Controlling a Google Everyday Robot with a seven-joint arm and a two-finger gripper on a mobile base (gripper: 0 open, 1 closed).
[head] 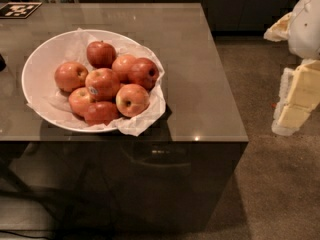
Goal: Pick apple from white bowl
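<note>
Spotted the apple (102, 83), red-orange with a white-and-blue sticker low on its side, at the middle of the heap in the white bowl (35, 59), pressed against other red apples (132, 99), well apart from the gripper and off to its left in view. Found the bowl, lined with crumpled white paper (150, 115), resting on the grey table (200, 59), also left of the gripper. Caught the gripper (296, 98) beyond the table's right edge, over the carpet (270, 184), touching nothing on the table; it was fully open and held nothing.
</note>
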